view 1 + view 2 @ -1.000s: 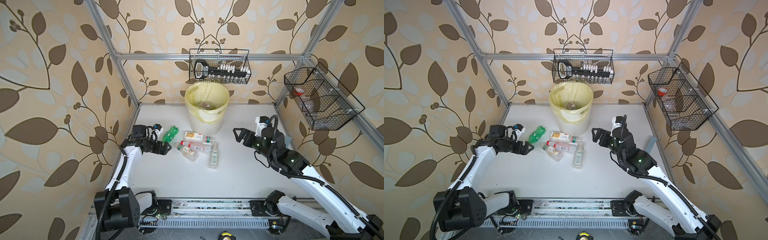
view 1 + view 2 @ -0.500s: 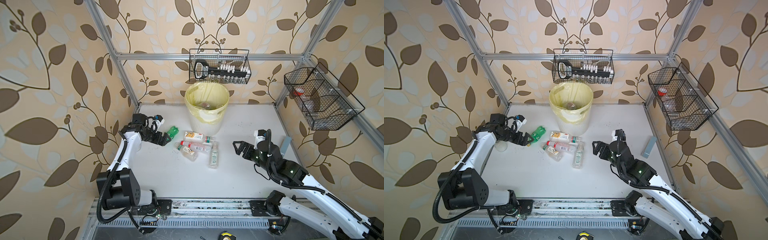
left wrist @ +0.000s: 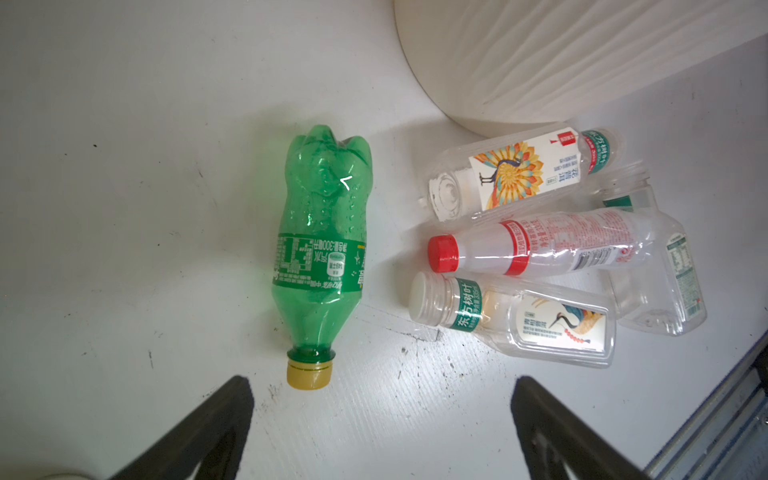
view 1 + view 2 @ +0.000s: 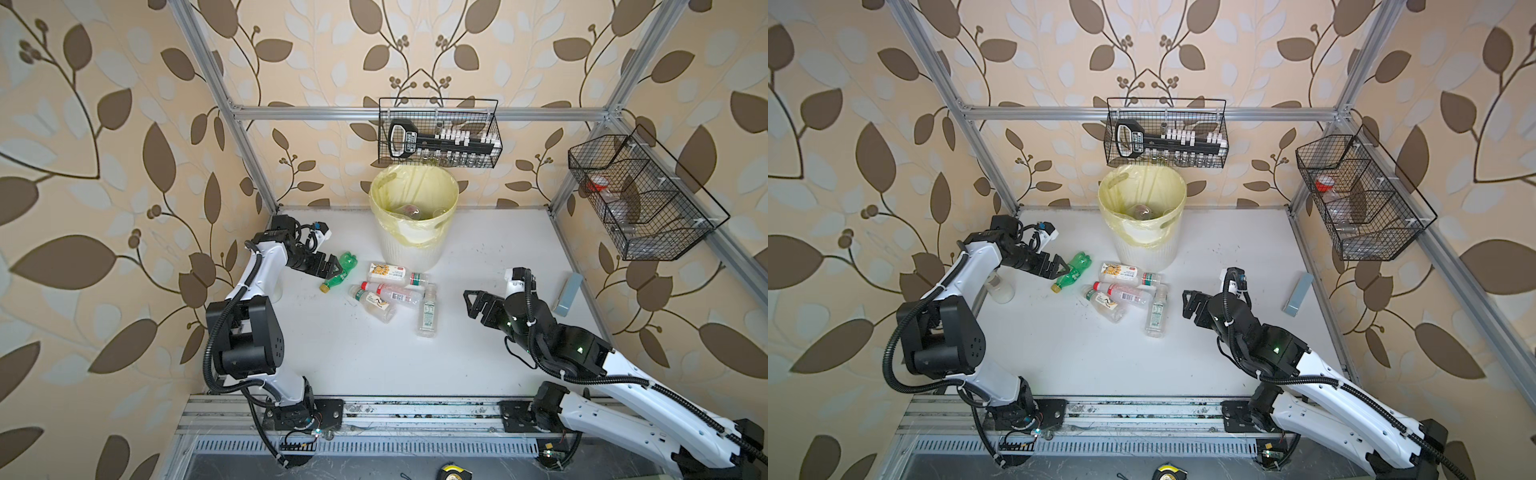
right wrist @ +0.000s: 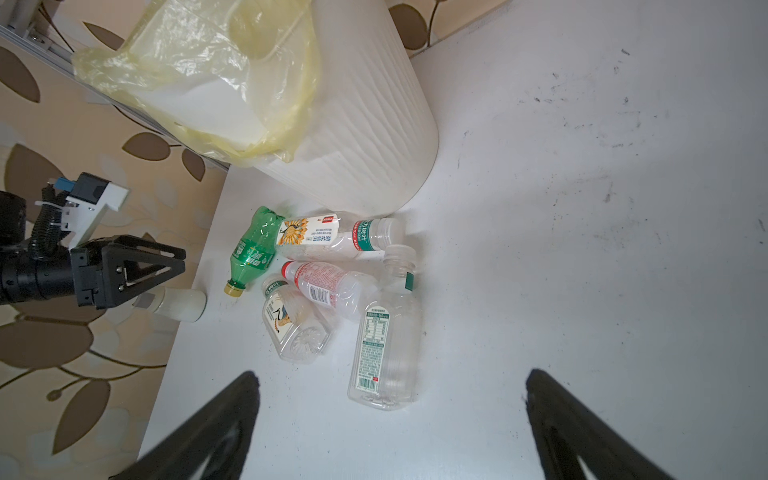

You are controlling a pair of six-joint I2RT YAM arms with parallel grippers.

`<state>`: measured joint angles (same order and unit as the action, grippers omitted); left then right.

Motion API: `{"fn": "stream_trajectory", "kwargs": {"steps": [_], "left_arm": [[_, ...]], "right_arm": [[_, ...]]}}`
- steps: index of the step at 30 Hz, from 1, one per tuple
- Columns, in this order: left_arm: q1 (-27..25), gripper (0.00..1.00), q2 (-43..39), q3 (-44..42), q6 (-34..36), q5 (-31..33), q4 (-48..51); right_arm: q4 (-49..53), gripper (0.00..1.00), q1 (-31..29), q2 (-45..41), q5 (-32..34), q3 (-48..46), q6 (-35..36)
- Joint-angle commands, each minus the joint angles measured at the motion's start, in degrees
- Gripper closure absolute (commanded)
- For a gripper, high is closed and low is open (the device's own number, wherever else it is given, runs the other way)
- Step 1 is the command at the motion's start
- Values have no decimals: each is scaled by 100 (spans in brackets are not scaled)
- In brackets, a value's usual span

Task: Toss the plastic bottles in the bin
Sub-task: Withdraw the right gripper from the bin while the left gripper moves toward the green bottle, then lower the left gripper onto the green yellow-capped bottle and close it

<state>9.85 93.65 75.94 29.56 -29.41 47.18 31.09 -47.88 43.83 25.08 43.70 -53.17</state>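
Observation:
Several plastic bottles lie in a cluster in front of the bin (image 4: pixel 411 251) (image 4: pixel 1144 251), a white ribbed basket with a yellow bag and bottles inside. The green bottle (image 4: pixel 338 272) (image 3: pixel 320 249) with a yellow cap lies leftmost. Beside it lie a flower-label bottle (image 4: pixel 392 274), a red-capped bottle (image 4: pixel 386 294), a white-capped bottle (image 4: pixel 374 304) and a clear flat bottle (image 4: pixel 428 313) (image 5: pixel 384 353). My left gripper (image 4: pixel 332 268) (image 3: pixel 380 382) hangs open and empty just left of the green bottle's neck. My right gripper (image 4: pixel 469 303) (image 5: pixel 390 378) is open and empty, right of the clear flat bottle.
A squat whitish jar (image 4: pixel 1000 289) (image 5: pixel 178 303) stands by the left wall under my left arm. A grey-blue block (image 4: pixel 567 295) lies near the right edge. Two black wire baskets (image 4: pixel 438 133) (image 4: pixel 640 199) hang on the back and right walls.
My right gripper has drawn back from the bin toward the front, uncovering the grey-blue block. My left gripper has shifted slightly farther back beside the green bottle. The bottles have not moved.

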Motion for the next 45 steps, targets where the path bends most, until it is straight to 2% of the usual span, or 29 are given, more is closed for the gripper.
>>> {"fn": "stream_trajectory", "kwargs": {"steps": [1,6,16,31,36,42,45], "left_arm": [[51,1,228,343,120,-69,149],[48,1,580,437,-8,-142,41],[9,1,1152,774,-343,242,-118],[-555,1,1333,388,-307,1371,-787],[-635,1,1508,469,-496,1451,-869],[-668,8,1716,496,-653,1470,-971],[-691,16,1770,462,-688,1429,-1031]], "right_arm": [[44,0,-55,-4,157,-109,-115],[-16,0,-55,14,120,-110,-125],[-77,0,-64,-27,91,-142,-194],[-18,0,-80,-52,6,-151,-248],[67,0,-90,-139,94,-216,-332],[150,0,-130,-254,179,-280,-401],[156,0,-134,-278,176,-297,-411]]}}
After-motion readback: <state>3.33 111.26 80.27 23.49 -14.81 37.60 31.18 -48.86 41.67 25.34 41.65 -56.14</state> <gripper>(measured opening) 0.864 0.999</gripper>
